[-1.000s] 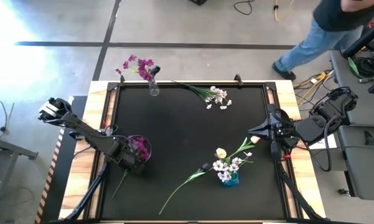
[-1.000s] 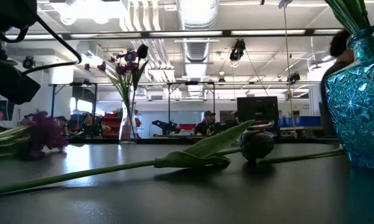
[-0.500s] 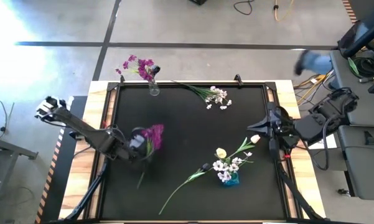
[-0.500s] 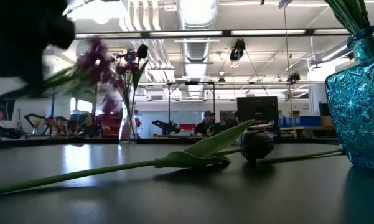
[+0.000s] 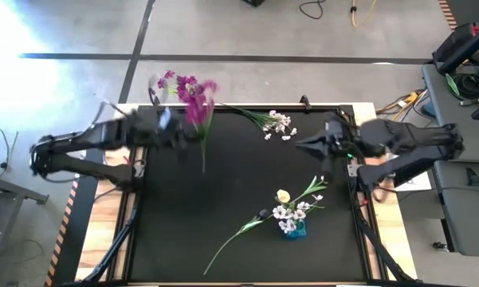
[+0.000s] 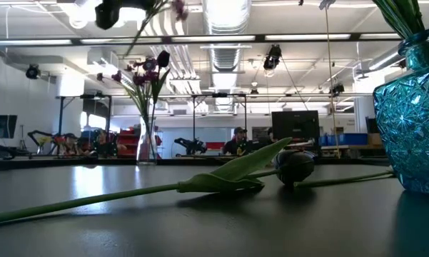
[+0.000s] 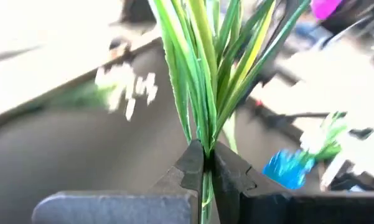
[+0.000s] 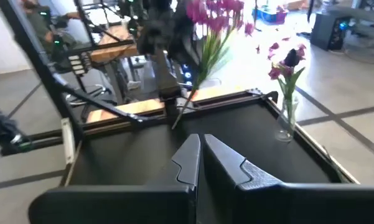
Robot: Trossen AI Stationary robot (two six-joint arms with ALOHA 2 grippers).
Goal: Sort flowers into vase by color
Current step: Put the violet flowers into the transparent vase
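Note:
My left gripper (image 5: 182,127) is shut on a magenta-purple flower spray (image 5: 198,100), high over the table's far left, beside the clear vase (image 5: 197,115) that holds purple flowers (image 5: 175,83). In the low view that gripper (image 6: 111,13) shows at the top edge. My right gripper (image 5: 303,144) hovers shut and empty over the right side. A blue vase (image 5: 296,230) near the front holds white blossoms. Beside it on the table lie a dark-bud flower (image 5: 262,214) and cream tulips (image 5: 284,195). A white-cluster flower (image 5: 276,122) lies at the far edge. My left gripper pinches the spray's bundle of green stems and leaves (image 7: 205,140) between its two fingers, partway along the stems. The fingers come about level from the table's left and lie across the stems. The spray is lifted clear and tilted, blossoms (image 8: 215,12) up, stem end (image 5: 203,164) hanging below.
The black mat's middle (image 5: 239,171) is bare. Wooden table borders run along the left (image 5: 111,207) and right (image 5: 386,215). In the low view the dark bud (image 6: 295,165) and its leaf (image 6: 232,175) lie in front, with the blue vase (image 6: 410,121) at the right.
My left gripper has taken the magenta spray off the table's near left, risen fast and swung toward the far edge and the clear vase, turning as it went. The spray is lifted clear and stands blossoms up. My right gripper has drifted toward the table's left and far edge.

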